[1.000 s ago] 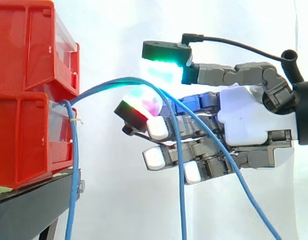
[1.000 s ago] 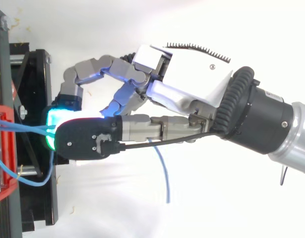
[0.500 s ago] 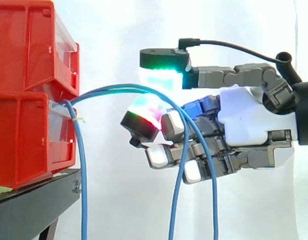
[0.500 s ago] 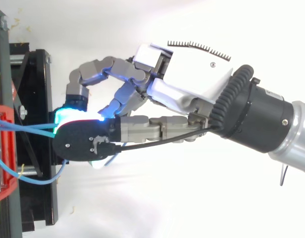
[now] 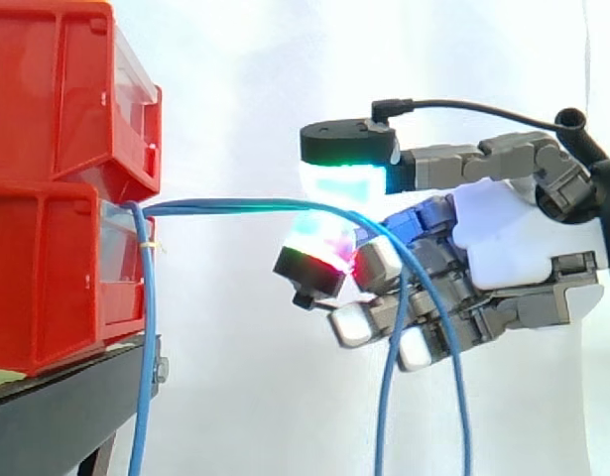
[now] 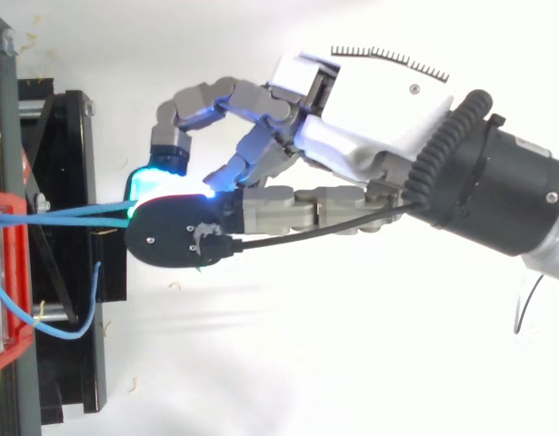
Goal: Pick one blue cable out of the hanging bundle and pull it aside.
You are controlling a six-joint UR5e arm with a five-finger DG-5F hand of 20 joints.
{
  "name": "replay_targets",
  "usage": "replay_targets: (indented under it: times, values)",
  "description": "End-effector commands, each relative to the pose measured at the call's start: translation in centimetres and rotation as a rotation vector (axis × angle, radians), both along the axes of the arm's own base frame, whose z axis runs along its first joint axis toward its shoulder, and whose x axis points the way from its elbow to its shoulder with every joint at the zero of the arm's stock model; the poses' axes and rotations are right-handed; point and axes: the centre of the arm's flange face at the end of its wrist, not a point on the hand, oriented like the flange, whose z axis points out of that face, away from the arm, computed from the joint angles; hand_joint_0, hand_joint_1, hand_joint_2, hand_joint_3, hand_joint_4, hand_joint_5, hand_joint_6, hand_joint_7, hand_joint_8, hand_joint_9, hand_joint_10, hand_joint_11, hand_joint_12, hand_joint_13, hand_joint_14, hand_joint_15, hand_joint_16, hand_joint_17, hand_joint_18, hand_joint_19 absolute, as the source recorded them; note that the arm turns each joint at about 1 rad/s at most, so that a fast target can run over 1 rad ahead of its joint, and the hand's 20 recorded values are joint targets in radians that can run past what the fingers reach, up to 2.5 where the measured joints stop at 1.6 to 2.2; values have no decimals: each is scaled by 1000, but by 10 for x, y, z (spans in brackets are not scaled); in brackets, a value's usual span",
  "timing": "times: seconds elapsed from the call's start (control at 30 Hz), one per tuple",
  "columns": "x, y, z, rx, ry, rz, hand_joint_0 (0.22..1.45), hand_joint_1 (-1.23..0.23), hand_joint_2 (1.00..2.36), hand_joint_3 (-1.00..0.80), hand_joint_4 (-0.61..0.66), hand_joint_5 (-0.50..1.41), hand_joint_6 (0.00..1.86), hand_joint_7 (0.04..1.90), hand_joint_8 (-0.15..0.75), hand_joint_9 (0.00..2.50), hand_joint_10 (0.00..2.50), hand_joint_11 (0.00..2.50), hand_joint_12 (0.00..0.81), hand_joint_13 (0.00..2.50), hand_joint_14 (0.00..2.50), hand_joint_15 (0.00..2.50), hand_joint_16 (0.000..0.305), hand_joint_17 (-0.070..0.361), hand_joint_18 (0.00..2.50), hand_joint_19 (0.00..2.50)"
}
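Observation:
Two blue cables run taut and almost level from the lower red bin to my hand. The hand is shut on them: the green-glowing thumb pad sits above and a red-glowing fingertip below. Past the pinch both cables drape down over the curled fingers and hang. A third blue cable hangs straight down beside the bin. From above, the cables stretch from the bin edge to the hand.
Two red bins are stacked at the left on a black stand. A loose blue loop lies beside the stand. The white curtain is the backdrop.
The hand has moved right, away from the bins, keeping the cables pinched. The cables went from an arched curve to a straight, taut line, and their hanging ends swung in under the fingers.

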Motion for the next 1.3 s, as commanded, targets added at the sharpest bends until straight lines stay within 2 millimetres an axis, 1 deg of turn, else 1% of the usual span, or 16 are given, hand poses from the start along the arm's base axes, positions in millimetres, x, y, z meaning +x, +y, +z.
replay_targets:
  times: [0.0, 0.03, 0.07, 0.17, 0.33, 0.47, 0.6, 0.67, 0.7, 0.77, 0.87, 0.9, 0.93, 1.0, 1.03, 1.27]
  values:
    - [-6, -2, 11, -21, 18, 1, 581, -759, 1047, 75, 40, -84, 903, 1286, 339, 1295, 14, 712, 378, 1076, 18, 536, 67, 150, 1121, 526]
    - [-7, -4, 13, -26, 23, 0, 575, -756, 1062, 78, 32, -81, 902, 1285, 336, 1258, 17, 639, 372, 1063, 15, 513, 66, 150, 1122, 524]
    - [-9, -4, 18, -33, 26, 1, 557, -748, 1125, 76, 19, -76, 897, 1292, 325, 1140, 13, 467, 377, 1015, 14, 456, 66, 149, 1122, 501]
    - [-13, -5, 27, -70, 47, 4, 527, -738, 1254, 41, -4, -70, 890, 1298, 305, 1009, 7, 284, 375, 968, 12, 391, 66, 149, 1114, 485]
    - [-15, -6, 29, -109, 71, 5, 504, -733, 1353, 19, -17, -64, 882, 1313, 287, 913, 4, 171, 383, 918, 11, 367, 67, 151, 1096, 459]
    - [-15, -2, 29, -126, 77, 14, 497, -732, 1384, 12, -30, -62, 879, 1320, 277, 870, 3, 141, 392, 871, 12, 365, 66, 149, 1021, 441]
    - [-16, -2, 29, -139, 82, -2, 491, -733, 1406, 2, -16, -62, 879, 1319, 286, 869, 4, 192, 400, 854, 14, 395, 67, 150, 999, 457]
    - [-16, -2, 30, -146, 84, -13, 494, -737, 1389, 6, -7, -63, 880, 1318, 299, 901, 5, 230, 404, 873, 12, 421, 67, 151, 996, 461]
    - [-16, -3, 30, -148, 85, -16, 510, -748, 1319, 33, -3, -64, 881, 1322, 302, 945, 6, 269, 401, 898, 13, 450, 67, 150, 996, 468]
    - [-17, -3, 29, -154, 89, -24, 526, -768, 1262, 60, 4, -65, 884, 1316, 313, 1007, 8, 343, 398, 952, 17, 516, 67, 150, 1017, 486]
    - [-17, -3, 29, -155, 89, -26, 534, -780, 1239, 66, -6, -63, 890, 1297, 321, 1060, 9, 415, 398, 977, 16, 555, 67, 151, 1038, 500]
    - [-17, -3, 29, -155, 89, -26, 546, -785, 1149, 76, 9, -70, 892, 1281, 323, 1061, 10, 439, 402, 966, 17, 563, 67, 151, 1020, 506]
    - [-17, -3, 29, -155, 89, -26, 539, -782, 1156, 61, 11, -70, 892, 1273, 322, 1054, 10, 437, 407, 942, 17, 562, 68, 152, 1010, 514]
    - [-17, -1, 29, -154, 89, -24, 542, -782, 1086, 13, 69, -82, 893, 1255, 330, 1001, 10, 444, 413, 906, 15, 562, 69, 156, 971, 524]
    - [-17, -1, 29, -153, 88, -25, 551, -772, 1007, -65, 94, -90, 894, 1235, 323, 986, 11, 465, 404, 874, 16, 565, 67, 150, 929, 544]
    - [-20, -2, 27, -154, 110, -24, 525, -716, 1013, -277, 120, -110, 889, 1248, 286, 921, 17, 507, 353, 793, 22, 602, 54, 122, 784, 631]
